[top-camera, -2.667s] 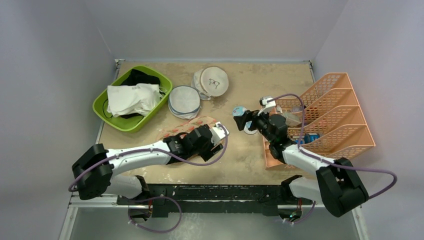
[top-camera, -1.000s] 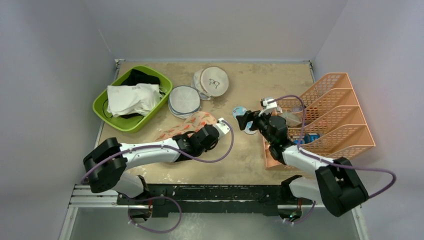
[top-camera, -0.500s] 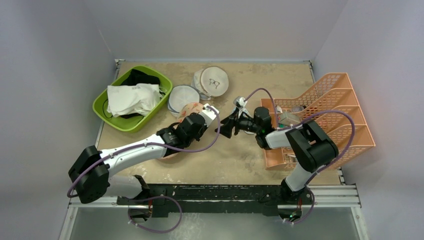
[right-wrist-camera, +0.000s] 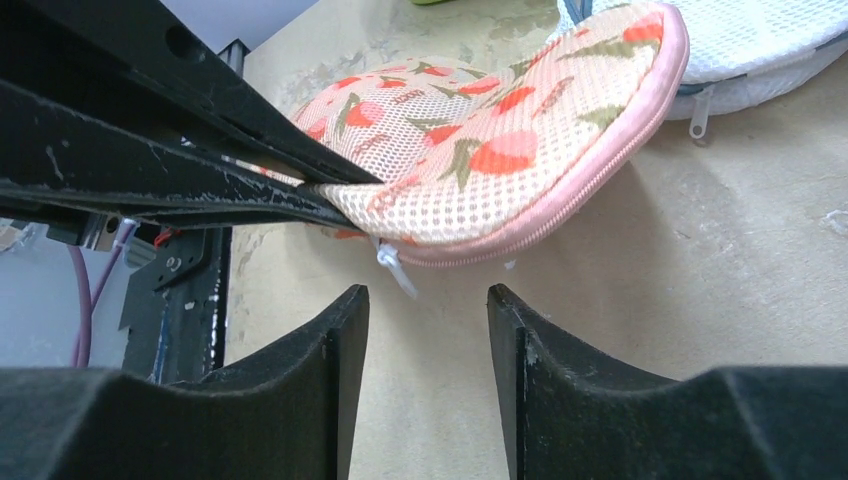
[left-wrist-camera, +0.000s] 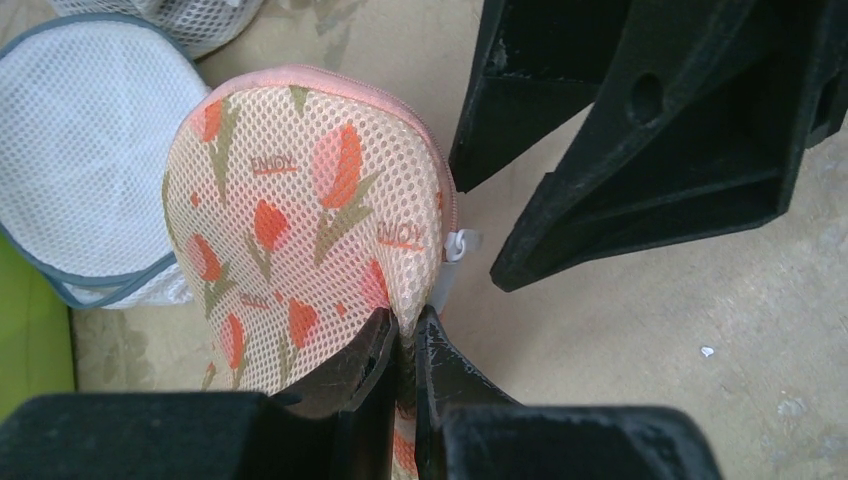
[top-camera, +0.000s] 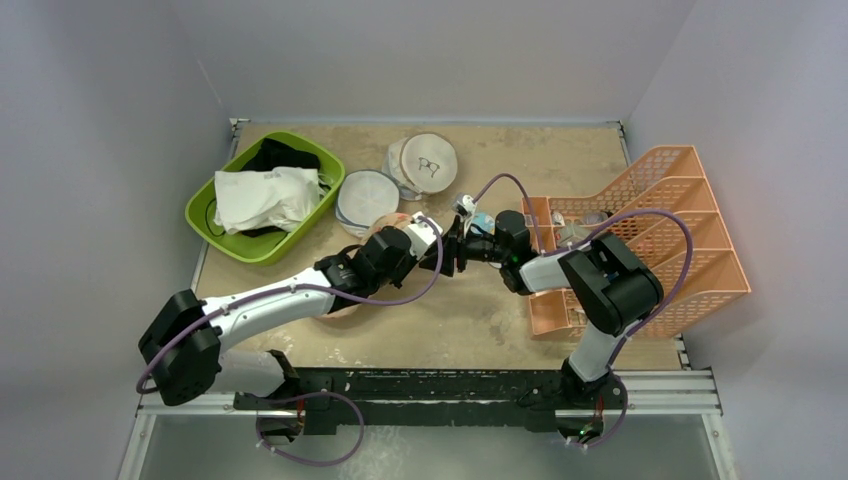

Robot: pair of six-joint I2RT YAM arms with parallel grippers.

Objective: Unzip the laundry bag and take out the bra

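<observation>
The left gripper (left-wrist-camera: 403, 345) pinches the floral laundry bag (left-wrist-camera: 300, 210) by its edge, propping it off the table (left-wrist-camera: 650, 330) beside a white mesh bag (left-wrist-camera: 80, 180). The right gripper (right-wrist-camera: 425, 335) stands parted just short of the small zipper pull (right-wrist-camera: 396, 268). Closing off-centre could miss it, and a tug might strip the mesh free. No bra shows.

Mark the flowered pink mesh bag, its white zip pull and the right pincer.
Flowered pink mesh laundry bag (left-wrist-camera: 300, 210): left wrist view, printed face.
White zip pull (right-wrist-camera: 393, 265): right wrist view, dangling tab.
Right pincer (right-wrist-camera: 426, 298): right wrist view, between open fingertips.
</observation>
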